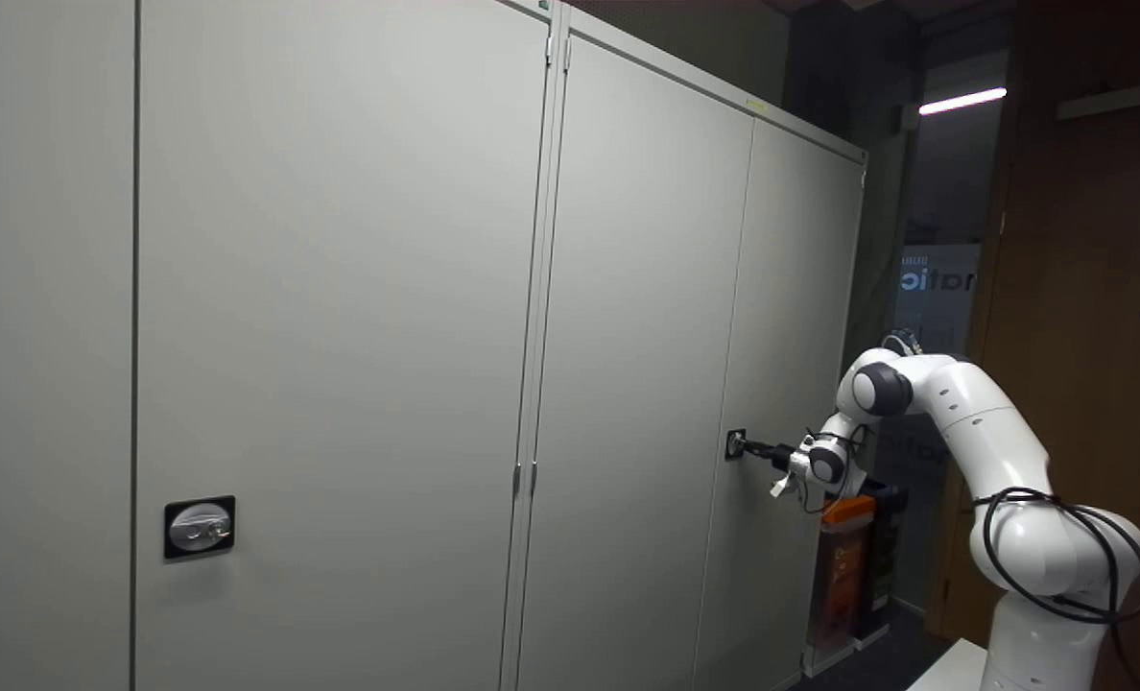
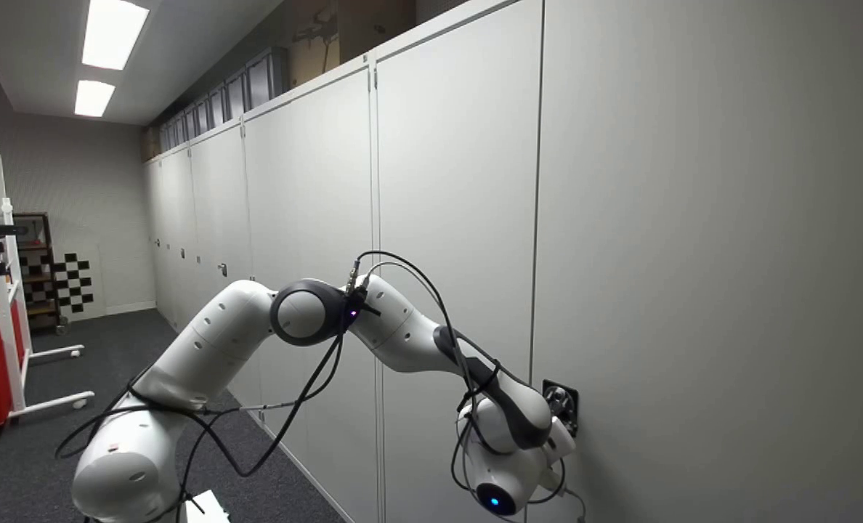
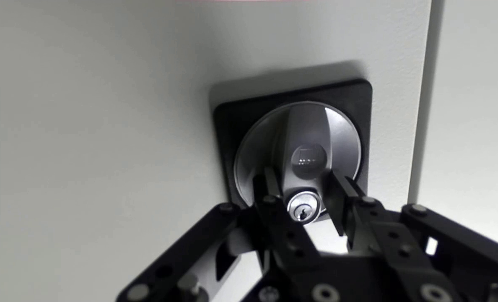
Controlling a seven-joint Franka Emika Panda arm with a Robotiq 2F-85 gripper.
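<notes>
Grey cabinets (image 1: 359, 317) fill most of what we see in both exterior views, doors closed. Our arm (image 1: 997, 441) bends at the elbow, wrist right up at one door (image 1: 795, 278). We also have an orange-topped bin (image 1: 843, 557) at the cabinet end, near the wrist. Our gripper (image 3: 302, 182) has its jaws partly closed, one each side of the silver handle (image 3: 309, 136); we can't tell if they actually clamp it or just straddle it. Black plate (image 3: 231, 119) frames that handle, mounted on the door just beside the door seam (image 3: 426, 100). Handle's long axis runs roughly parallel to the seam, lock end pointing to the bottom of the wrist view. In an exterior view we see a second handle (image 1: 200, 528) on a neighbouring cabinet, lying crosswise, ridge about level. Smallest item: lock cylinder (image 3: 303, 207), set in the handle's lock end, showing between our jaws, keyhole visible
</notes>
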